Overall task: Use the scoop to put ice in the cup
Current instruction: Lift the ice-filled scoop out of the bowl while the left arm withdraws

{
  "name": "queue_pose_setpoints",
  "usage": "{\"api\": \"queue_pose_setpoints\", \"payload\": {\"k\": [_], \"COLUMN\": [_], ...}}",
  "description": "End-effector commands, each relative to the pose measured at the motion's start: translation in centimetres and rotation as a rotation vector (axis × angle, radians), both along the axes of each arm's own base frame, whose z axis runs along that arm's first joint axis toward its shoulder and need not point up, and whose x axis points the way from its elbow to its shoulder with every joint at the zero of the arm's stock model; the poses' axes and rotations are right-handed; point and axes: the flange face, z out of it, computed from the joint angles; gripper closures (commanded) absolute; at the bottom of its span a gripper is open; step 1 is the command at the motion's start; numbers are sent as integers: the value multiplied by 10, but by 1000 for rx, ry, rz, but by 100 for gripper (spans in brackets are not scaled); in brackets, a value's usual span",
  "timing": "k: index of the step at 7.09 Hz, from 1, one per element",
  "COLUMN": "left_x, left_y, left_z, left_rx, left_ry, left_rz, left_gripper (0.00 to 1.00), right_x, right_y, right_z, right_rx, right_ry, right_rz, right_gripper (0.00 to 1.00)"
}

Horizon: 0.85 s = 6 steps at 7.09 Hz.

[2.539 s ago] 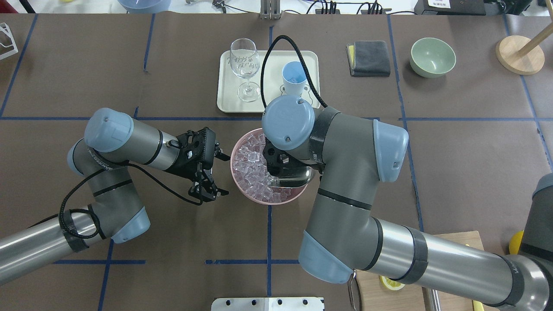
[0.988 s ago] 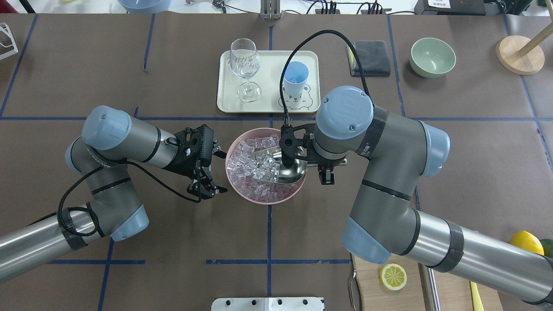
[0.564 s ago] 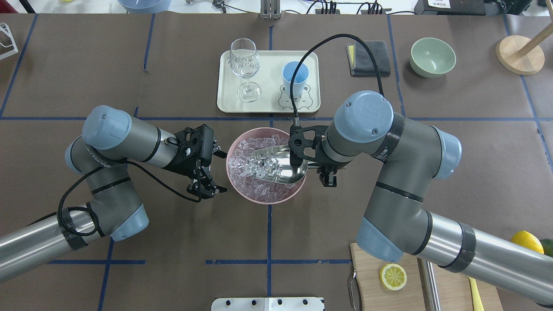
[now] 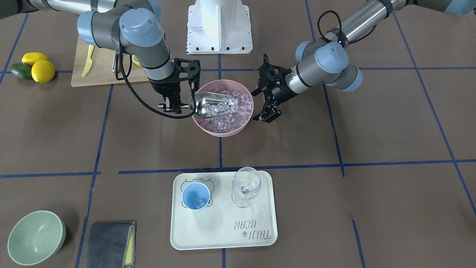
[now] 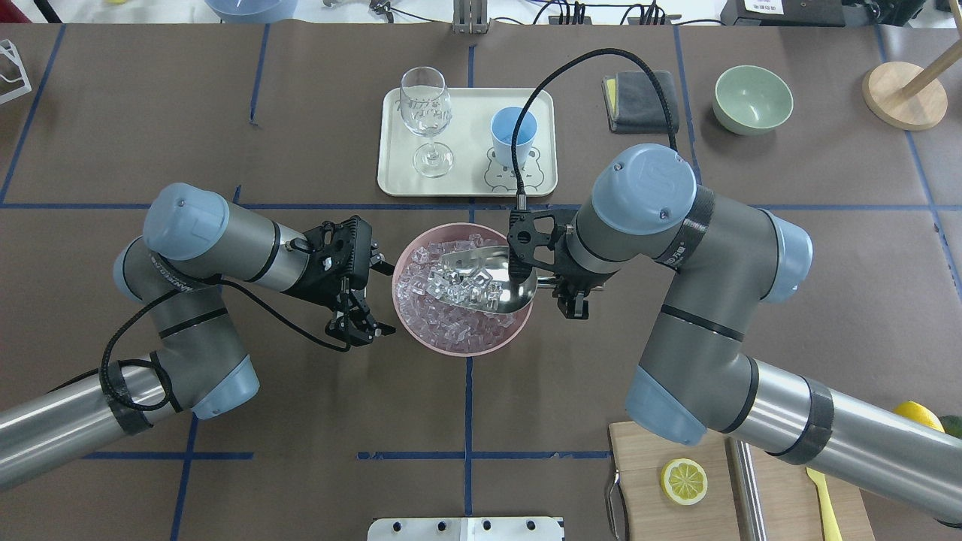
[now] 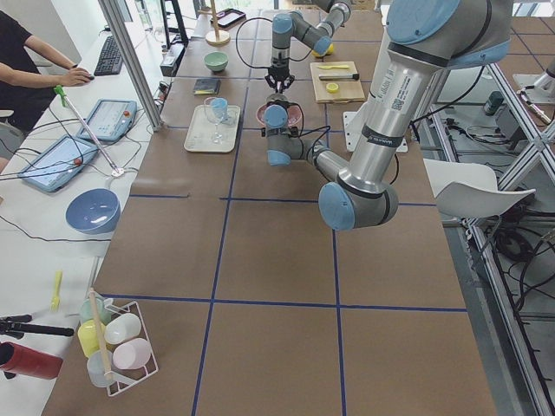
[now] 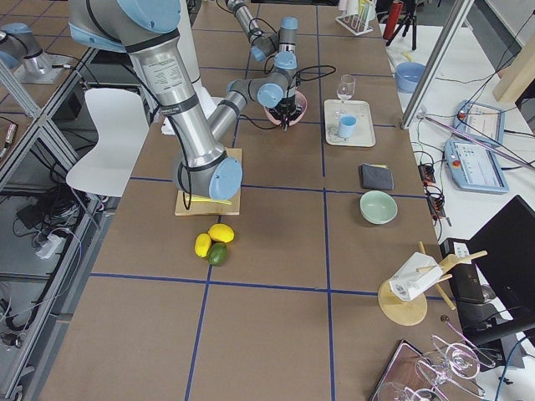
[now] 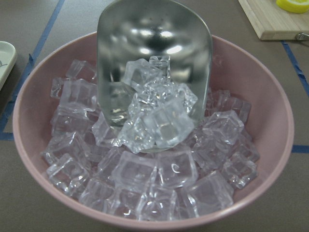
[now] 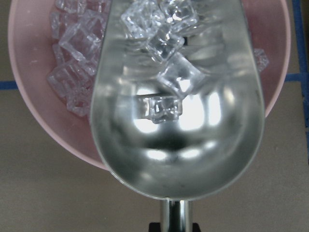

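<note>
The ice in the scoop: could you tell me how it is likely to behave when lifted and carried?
The ice lies loose and glassy near the open mouth of the scoop, so it will probably slide on the polished steel if tipped forward. Heaped unevenly, a top cube may tumble into the pink bowl.

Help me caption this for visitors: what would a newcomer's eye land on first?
The shiny scoop, heaped with clear ice and held by the right gripper over the pink bowl of cubes in the middle. Next, the open left gripper beside that bowl, and the light-blue cup on the cream tray beyond, with a few cubes in it.
</note>
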Motion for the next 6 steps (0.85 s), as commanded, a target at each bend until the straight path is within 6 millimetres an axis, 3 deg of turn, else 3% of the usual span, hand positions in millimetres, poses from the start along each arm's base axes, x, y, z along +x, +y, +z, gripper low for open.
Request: {"api": "queue_pose_setpoints", "payload": {"k": [1, 3, 6], "left_x": [-9, -30, -76], "left_y": [-9, -28, -62], "left_z": [4, 15, 43], "left_rx": [-8, -23, -62], "left_ry": [-9, -30, -72], "left_rz": [-19, -63, -151], "left_gripper": [0, 0, 0], "right_x": [20, 39, 85], "right_y": [-11, -21, -45], "right_z": [-9, -16, -30], "right_rx": [-21, -40, -89], "right_ry": [-36, -69, -135], "right_rz": [-2, -1, 13], "right_gripper": [100, 100, 100]}}
